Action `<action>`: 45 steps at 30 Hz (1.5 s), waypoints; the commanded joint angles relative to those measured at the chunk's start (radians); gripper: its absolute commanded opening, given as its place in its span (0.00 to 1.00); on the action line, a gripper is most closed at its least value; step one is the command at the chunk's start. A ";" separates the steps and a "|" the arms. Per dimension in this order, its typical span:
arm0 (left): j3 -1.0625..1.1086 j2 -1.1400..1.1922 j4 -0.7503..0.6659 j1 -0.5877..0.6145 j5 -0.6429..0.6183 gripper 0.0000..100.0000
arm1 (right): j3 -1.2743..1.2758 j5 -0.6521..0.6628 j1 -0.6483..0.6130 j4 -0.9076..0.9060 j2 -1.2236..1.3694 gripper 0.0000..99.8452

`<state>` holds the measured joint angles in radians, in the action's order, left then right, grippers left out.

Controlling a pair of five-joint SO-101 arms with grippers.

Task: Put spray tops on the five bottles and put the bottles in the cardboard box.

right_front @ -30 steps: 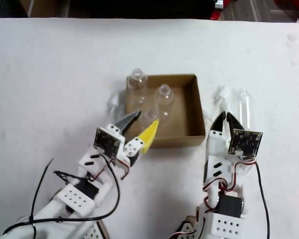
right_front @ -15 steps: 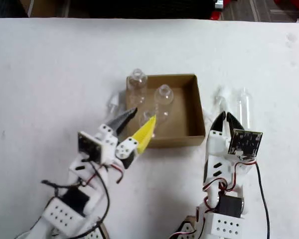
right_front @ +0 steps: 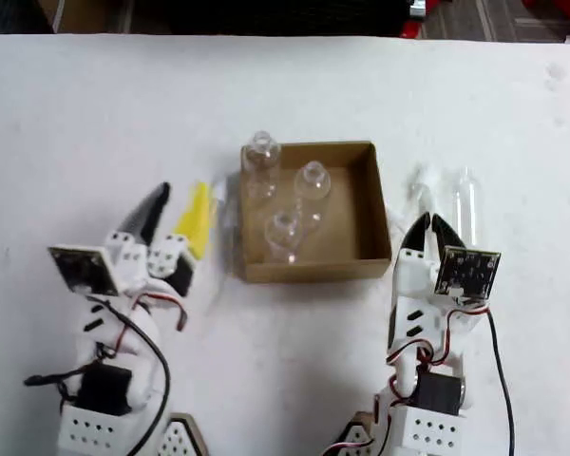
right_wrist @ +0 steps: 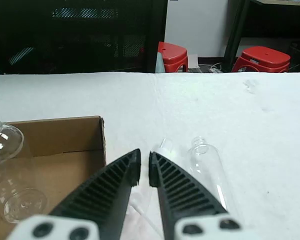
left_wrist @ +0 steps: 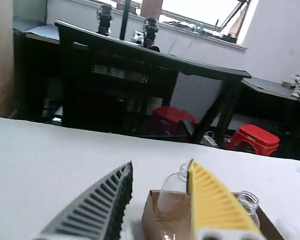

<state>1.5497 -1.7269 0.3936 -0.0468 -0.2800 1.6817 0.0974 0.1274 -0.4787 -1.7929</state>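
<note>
The cardboard box (right_front: 363,201) sits mid-table with three clear open-necked bottles in it: one at its far left corner (right_front: 262,157), one in the middle (right_front: 312,180), one near the front wall (right_front: 283,233). My left gripper (right_front: 176,204) is open and empty, just left of the box; its grey and yellow fingers frame a bottle (left_wrist: 172,192) and the box (left_wrist: 152,220). My right gripper (right_front: 427,226) is shut and empty, right of the box, pointing at a lying bottle (right_wrist: 210,170) and a spray top (right_wrist: 165,145).
A clear bottle (right_front: 465,204) and a white spray top (right_front: 420,182) lie right of the box. Another spray top (right_front: 216,195) lies against the box's left wall, close to the yellow finger. Open tabletop stretches beyond the box and to the far left.
My left arm drew back out of the box and swung left, its gripper still open. The bottle near the front wall stays in the box. The right arm has not moved.
</note>
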 commanded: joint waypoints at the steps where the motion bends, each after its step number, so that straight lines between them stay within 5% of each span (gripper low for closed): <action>1: -0.028 0.007 0.002 0.077 -0.012 0.17 | 0.008 -0.005 0.007 0.012 0.002 0.02; 8: 0.143 -0.081 -0.178 0.088 -0.011 0.17 | 0.008 -0.005 0.008 0.012 0.002 0.02; 22: 0.143 -0.101 -0.083 0.090 0.226 0.17 | 0.003 -0.003 -0.007 0.016 -0.007 0.02; 30: 0.143 -0.101 -0.083 0.133 0.221 0.17 | -0.183 0.245 -0.298 -0.124 0.001 0.10; 39: 0.143 -0.101 -0.083 0.133 0.222 0.17 | -0.439 0.167 -0.458 -0.280 0.016 0.10; 45: 0.143 -0.101 -0.083 0.131 0.226 0.17 | -0.585 0.132 -0.545 -0.283 0.266 0.10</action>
<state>1.6924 -1.8098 0.3092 0.0713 -0.0683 1.2045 0.2570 -0.3744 -0.7534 -1.6563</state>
